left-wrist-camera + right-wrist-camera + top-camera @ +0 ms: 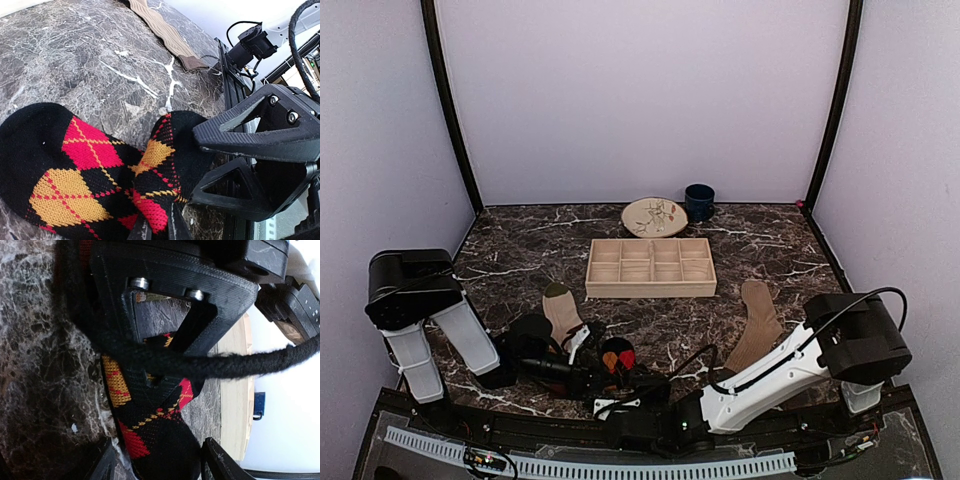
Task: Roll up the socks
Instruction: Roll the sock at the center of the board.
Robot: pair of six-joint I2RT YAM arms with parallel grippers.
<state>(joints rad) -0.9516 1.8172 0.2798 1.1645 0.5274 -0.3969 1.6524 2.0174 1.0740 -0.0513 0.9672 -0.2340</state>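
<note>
Nearest the arms, at the table's front edge, the left gripper [159,229] is pinched on the black argyle sock [75,170], and the right gripper [161,466] straddles it, jaws apart. Working so close, the two could collide, or the bunched fabric could slip free. The overhead view shows the striped sock [560,310] lying flat just behind, with the tan ribbed sock [757,325] well apart to the right.

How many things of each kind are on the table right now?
Socks: 3 (beige sock, argyle sock, tan sock)
Wooden tray: 1
Plate: 1
Mug: 1
Total: 6
</note>
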